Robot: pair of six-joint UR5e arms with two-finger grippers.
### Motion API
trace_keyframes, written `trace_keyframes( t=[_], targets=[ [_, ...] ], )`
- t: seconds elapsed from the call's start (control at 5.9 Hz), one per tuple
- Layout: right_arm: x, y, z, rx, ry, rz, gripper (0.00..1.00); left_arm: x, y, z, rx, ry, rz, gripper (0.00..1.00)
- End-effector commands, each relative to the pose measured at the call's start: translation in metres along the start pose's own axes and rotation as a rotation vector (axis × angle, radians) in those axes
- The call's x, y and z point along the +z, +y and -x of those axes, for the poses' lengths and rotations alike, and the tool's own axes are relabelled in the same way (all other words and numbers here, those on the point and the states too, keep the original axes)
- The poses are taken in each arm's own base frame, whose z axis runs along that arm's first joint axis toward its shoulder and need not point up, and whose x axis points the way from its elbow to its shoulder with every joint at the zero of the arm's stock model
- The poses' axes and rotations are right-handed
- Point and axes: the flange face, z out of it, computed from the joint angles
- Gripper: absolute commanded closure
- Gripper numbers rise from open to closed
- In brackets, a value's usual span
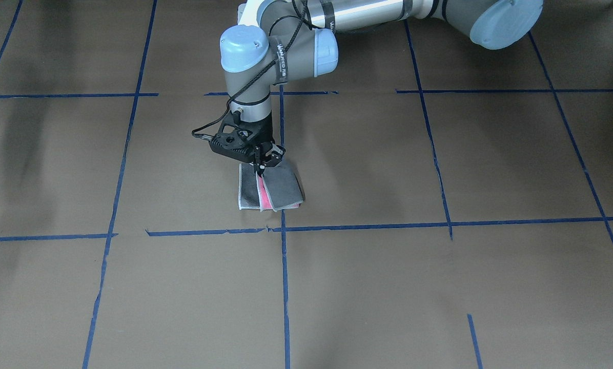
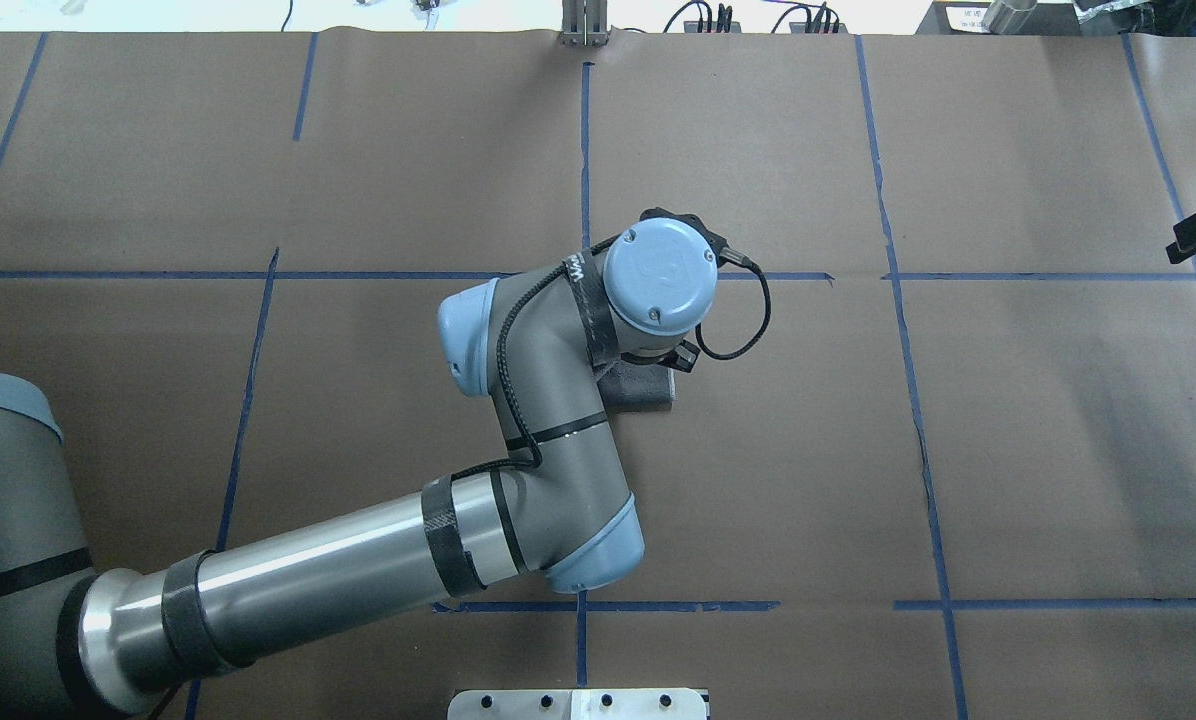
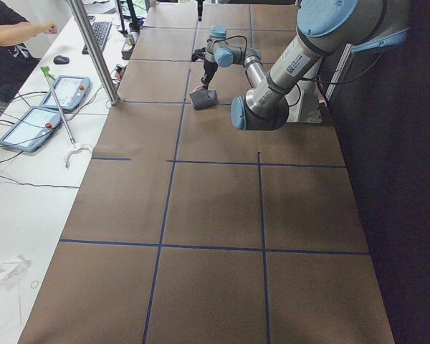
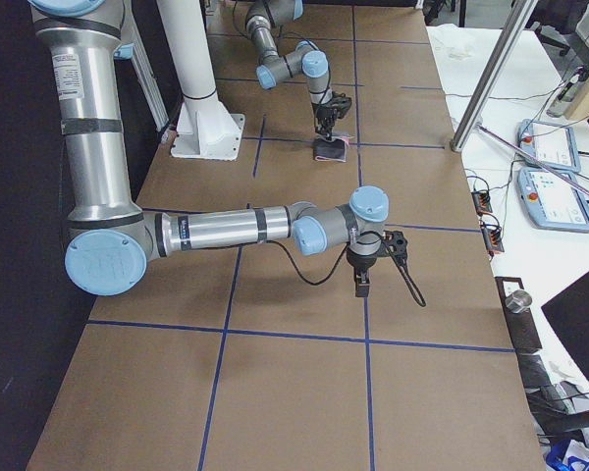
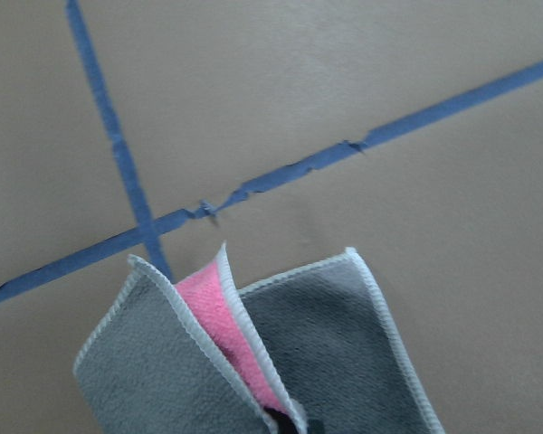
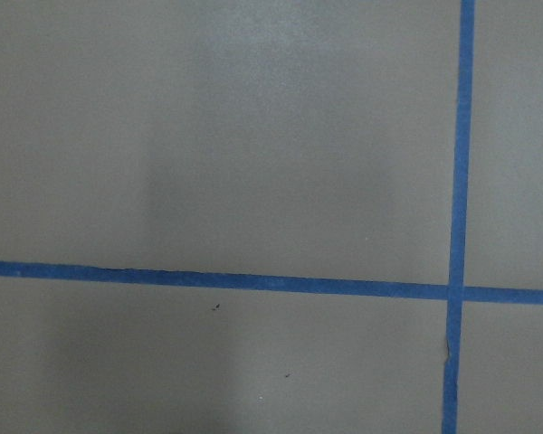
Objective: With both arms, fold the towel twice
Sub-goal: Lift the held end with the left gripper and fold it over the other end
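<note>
The towel point(image 1: 278, 188) is near the table's middle, bunched into two grey flaps with a pink strip showing between them. My left gripper point(image 1: 265, 163) points straight down and is shut on the towel's upper edge; the lower edge reaches the table. The left wrist view shows the grey flaps, pink inner face and whitish border point(image 5: 335, 344). In the overhead view only a grey corner point(image 2: 646, 390) shows under the left wrist. My right gripper point(image 4: 361, 285) hangs above bare table far from the towel; I cannot tell if it is open or shut.
The table is covered in brown paper point(image 1: 440, 287) marked with blue tape lines point(image 1: 368, 225). A white pedestal point(image 4: 201, 118) stands at the robot's side. Operator tablets point(image 3: 39, 118) and a metal post point(image 3: 93, 50) stand along the far side.
</note>
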Motion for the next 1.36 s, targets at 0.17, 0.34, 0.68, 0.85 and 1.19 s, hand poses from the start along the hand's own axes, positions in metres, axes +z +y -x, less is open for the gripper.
trace_keyframes(
  t=[0.17,0.34,0.68,0.85,1.19],
  targets=[
    [-0.003,0.0,-0.019,0.038,-0.016,0.006,0.0,0.018,-0.005,-0.06,0.119,-0.025,-0.06,1.0],
    [-0.003,0.0,-0.022,0.043,-0.015,0.006,0.0,0.024,-0.004,-0.06,0.123,-0.02,-0.064,1.0],
    [-0.004,-0.002,-0.02,0.039,-0.017,0.002,0.0,0.014,-0.011,-0.056,0.106,-0.002,-0.097,0.0],
    [-0.007,-0.005,-0.018,0.036,-0.018,-0.004,0.0,-0.001,-0.021,-0.03,0.09,0.003,-0.122,0.0],
    [-0.02,-0.019,-0.003,0.013,-0.042,-0.027,0.0,-0.022,0.0,0.091,0.027,0.108,-0.074,0.0]
  ],
)
